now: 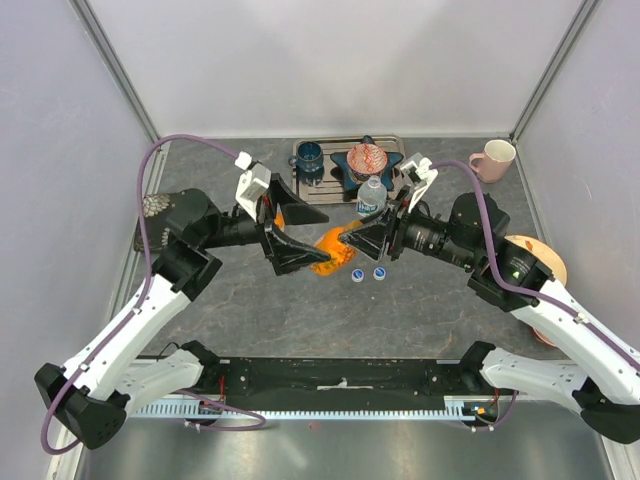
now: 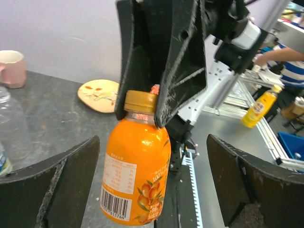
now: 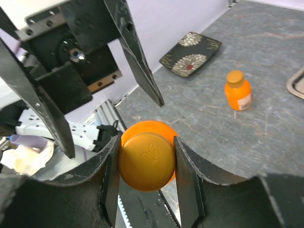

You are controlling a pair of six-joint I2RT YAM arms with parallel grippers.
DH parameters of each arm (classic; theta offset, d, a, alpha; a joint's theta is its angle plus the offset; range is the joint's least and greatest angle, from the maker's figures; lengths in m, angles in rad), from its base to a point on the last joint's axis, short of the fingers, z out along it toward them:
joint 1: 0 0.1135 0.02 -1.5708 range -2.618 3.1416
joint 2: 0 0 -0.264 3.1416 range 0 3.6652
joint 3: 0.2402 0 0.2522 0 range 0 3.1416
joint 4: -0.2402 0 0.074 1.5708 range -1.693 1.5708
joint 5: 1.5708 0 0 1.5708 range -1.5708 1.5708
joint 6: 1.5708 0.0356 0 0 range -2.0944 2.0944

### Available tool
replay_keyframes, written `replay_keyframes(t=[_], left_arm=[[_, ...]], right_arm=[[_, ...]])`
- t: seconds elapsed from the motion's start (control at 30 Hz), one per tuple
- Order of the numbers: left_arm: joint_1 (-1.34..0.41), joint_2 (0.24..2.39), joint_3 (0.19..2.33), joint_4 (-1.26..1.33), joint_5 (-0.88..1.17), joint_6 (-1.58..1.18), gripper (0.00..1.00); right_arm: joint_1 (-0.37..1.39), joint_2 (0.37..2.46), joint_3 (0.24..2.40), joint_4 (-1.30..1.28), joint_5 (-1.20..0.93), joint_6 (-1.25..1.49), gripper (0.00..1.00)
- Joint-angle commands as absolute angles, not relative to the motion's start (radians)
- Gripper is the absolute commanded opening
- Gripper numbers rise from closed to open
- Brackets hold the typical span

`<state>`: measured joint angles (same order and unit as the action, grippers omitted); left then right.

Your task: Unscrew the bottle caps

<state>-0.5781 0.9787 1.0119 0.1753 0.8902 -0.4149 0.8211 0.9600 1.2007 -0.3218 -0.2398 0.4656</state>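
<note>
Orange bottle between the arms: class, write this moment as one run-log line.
right gripper: shut on orange cap | left gripper: open, flanking orange bottle | cap: on bottle | blue caps: loose on table

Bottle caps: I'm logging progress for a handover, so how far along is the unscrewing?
Done: two blue caps lie loose on the table. In hand: the right gripper clamps the orange cap of an orange bottle; the left gripper stands open around it. Left: the other orange bottle, capped.
</note>
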Motion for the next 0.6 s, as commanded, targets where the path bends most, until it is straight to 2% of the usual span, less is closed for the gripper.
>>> replay_keyframes(t=[0.0, 0.57], left_arm=[[-0.574, 0.971, 0.974, 0.325, 1.049, -0.489, 0.99], [-0.575, 1.023, 0.971, 0.245, 1.069, -0.425, 0.99]], right_arm=[[0.822, 0.95, 1.215, -0.218, -0.342, 0.517, 0.0], [0.822, 1.031, 1.223, -0.084, -0.411, 0.588, 0.0]])
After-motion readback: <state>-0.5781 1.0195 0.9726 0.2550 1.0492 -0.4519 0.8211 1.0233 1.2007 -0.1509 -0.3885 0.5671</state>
